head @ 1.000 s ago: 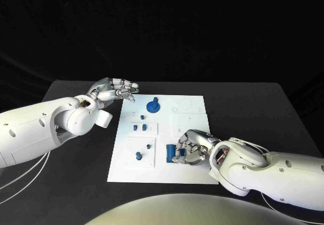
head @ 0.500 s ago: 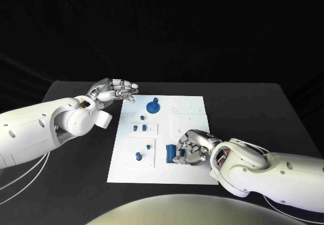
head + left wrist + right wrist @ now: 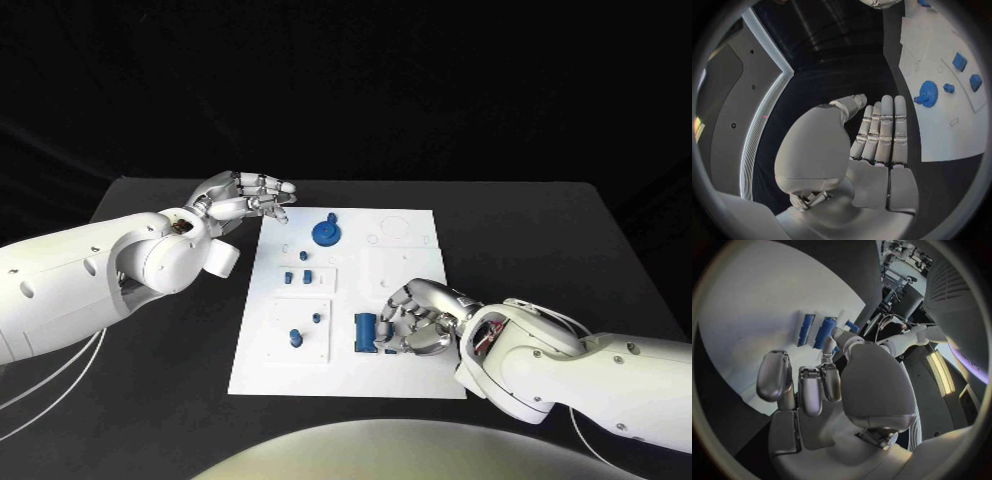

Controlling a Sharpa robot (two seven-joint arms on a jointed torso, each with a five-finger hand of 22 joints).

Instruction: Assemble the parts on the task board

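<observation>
— Where's the board from where you stand?

— The white task board [image 3: 411, 375] lies flat in the middle of the black desk [image 3: 548, 240], long side running away from the robot. Small blue parts sit on it: a round gear-like part [image 3: 327, 233] near the far end, two little blocks [image 3: 297, 276] side by side below that, and a small peg [image 3: 297, 336] nearer the robot on the left half.

— And the hands?

— The left hand [image 3: 245, 196] hangs above the desk just off the board's far left corner. Its fingers [image 3: 882, 127] lie straight and side by side, the thumb bent across in front of them, and nothing is in it. It isn't touching the board.

— The right one?

— The right hand [image 3: 415, 318] is low over the near half of the board, fingers curled down. Just beside it, on its left, are two blue bars [image 3: 366, 329] lying flat close together. From the wrist camera the bars [image 3: 816, 330] lie just past the fingertips [image 3: 826, 360], with one fingertip right against the nearer bar. Whether it actually grips that bar or merely touches it, I cannot tell; the fingers hide the contact.

— Is the gear anywhere near either hand?

— It sits between them, nearer the left hand, but apart from both.
</observation>
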